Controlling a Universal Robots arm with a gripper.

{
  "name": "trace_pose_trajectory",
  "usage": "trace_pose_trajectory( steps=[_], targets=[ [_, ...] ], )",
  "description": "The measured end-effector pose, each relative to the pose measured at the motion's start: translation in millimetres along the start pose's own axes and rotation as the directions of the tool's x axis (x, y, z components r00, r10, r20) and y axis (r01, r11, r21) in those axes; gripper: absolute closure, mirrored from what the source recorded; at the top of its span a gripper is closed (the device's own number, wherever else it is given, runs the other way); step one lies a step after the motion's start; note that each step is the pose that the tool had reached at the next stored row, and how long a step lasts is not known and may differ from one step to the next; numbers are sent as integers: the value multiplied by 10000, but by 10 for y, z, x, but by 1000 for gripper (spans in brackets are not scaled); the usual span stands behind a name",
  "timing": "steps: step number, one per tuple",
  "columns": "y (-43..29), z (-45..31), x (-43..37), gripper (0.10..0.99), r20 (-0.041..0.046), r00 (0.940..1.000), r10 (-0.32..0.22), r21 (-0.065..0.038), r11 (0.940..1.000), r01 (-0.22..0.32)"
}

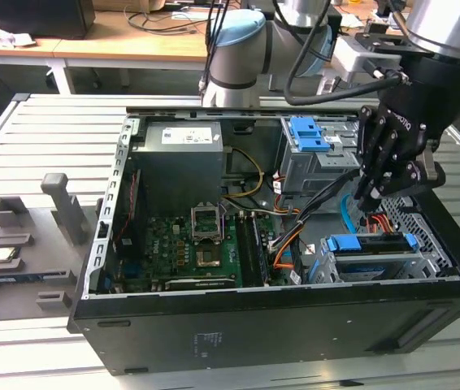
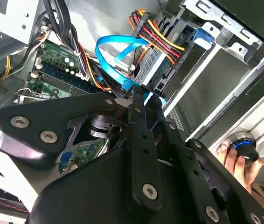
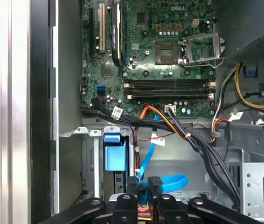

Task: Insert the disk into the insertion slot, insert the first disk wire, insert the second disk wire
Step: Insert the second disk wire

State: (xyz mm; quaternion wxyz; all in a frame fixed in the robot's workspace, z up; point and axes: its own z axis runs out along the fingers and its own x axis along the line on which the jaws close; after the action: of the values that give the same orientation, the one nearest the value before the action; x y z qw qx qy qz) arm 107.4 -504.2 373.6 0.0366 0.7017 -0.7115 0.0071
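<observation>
The disk (image 1: 368, 244), in its bright blue carrier, sits inside the insertion slot (image 1: 392, 266), a grey perforated cage at the case's corner on the exterior view's right. My gripper (image 1: 366, 205) hangs just behind the disk, at its far side. In both wrist views its fingers are shut on the connector of a flat blue disk wire (image 2: 118, 51), whose loop curls away from the gripper's tips (image 2: 139, 95). A red, yellow and black wire bundle (image 2: 157, 37) ends in a black plug (image 2: 178, 58) at the disk; I cannot tell whether it is seated. The first wrist view shows the gripper (image 3: 143, 184) beside the blue carrier (image 3: 114, 154).
A taller grey bay with a blue latch (image 1: 311, 138) stands behind the slot. The motherboard (image 1: 189, 244) and black cable bundles (image 3: 192, 140) fill the case's middle. Grey fixtures (image 1: 59, 203) lie on the slatted table at the exterior view's left. A hand (image 2: 230, 156) rests on a round knob.
</observation>
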Motion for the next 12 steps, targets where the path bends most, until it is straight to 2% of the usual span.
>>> trace_pose_trajectory(
  steps=[6, 7, 8, 12],
  targets=[
    [6, 8, 1, 847, -31, 9999, -115, 7, 9999, 115],
    [6, 8, 1, 859, -39, 9999, -139, 9, 9999, 139],
    [7, 8, 1, 925, -49, 9998, -169, 11, 9999, 169],
    [7, 9, 22, 925, -68, 9997, -216, 14, 9998, 216]
  ],
)
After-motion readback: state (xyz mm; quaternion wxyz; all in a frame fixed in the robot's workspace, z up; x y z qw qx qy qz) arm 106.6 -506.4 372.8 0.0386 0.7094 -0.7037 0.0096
